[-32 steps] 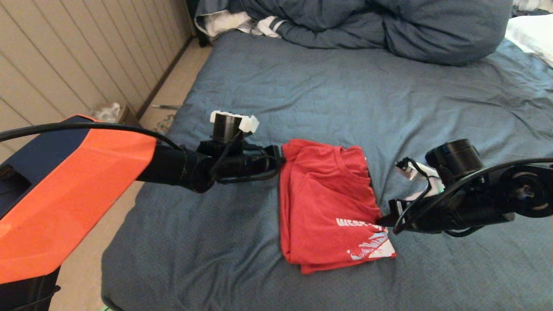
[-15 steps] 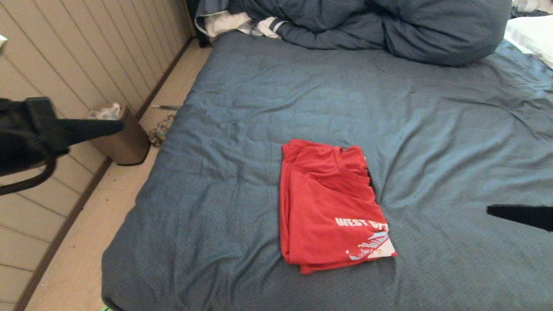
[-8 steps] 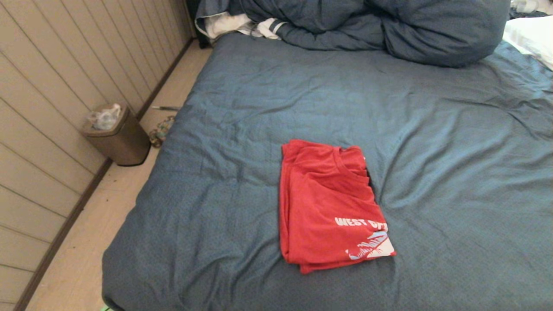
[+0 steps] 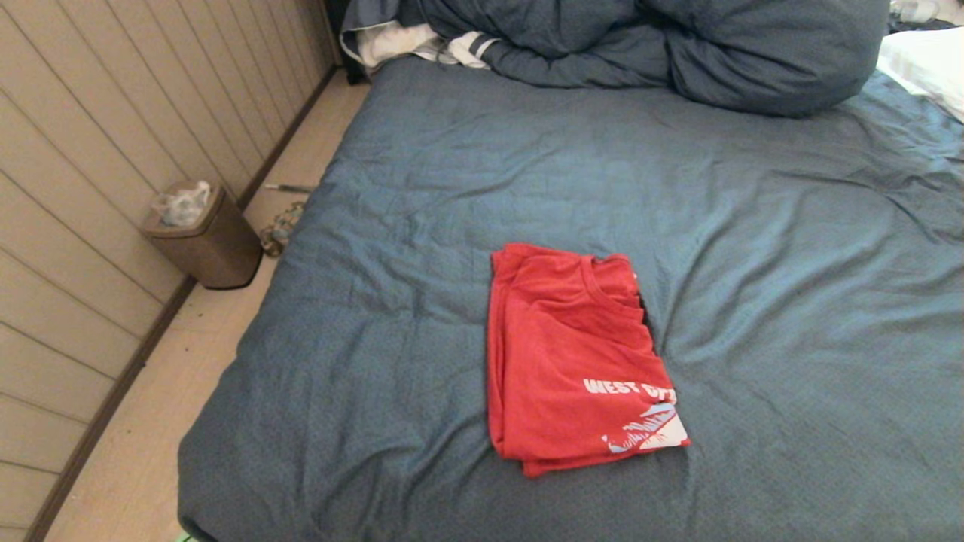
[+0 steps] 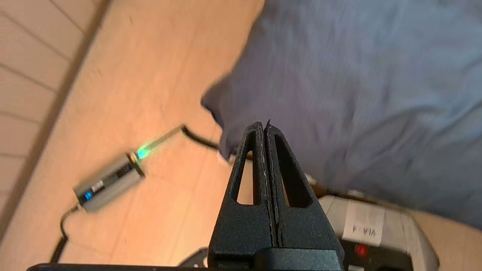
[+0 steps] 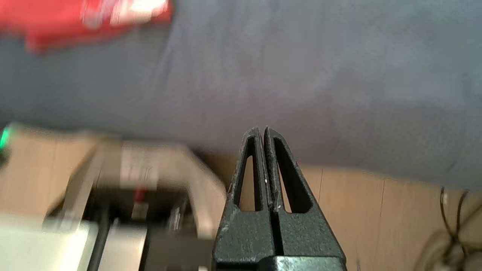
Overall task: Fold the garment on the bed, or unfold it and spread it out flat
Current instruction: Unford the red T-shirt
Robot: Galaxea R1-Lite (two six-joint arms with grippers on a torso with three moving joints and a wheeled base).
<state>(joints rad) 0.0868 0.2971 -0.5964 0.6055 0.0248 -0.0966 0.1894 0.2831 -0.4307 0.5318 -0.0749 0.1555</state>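
The garment (image 4: 576,361), folded into a compact rectangle at the lower centre of the bed (image 4: 791,248), looks light and limp, best pinched at a corner, while left gripper (image 5: 265,130) and right gripper (image 6: 262,131) hang closed and empty.

A bunched dark-blue duvet (image 4: 648,45) lies at the far end, white striped cloth (image 4: 410,41) beside it. A brown bin (image 4: 203,237) stands on the wooden floor (image 4: 151,444) by the panelled wall (image 4: 90,150).
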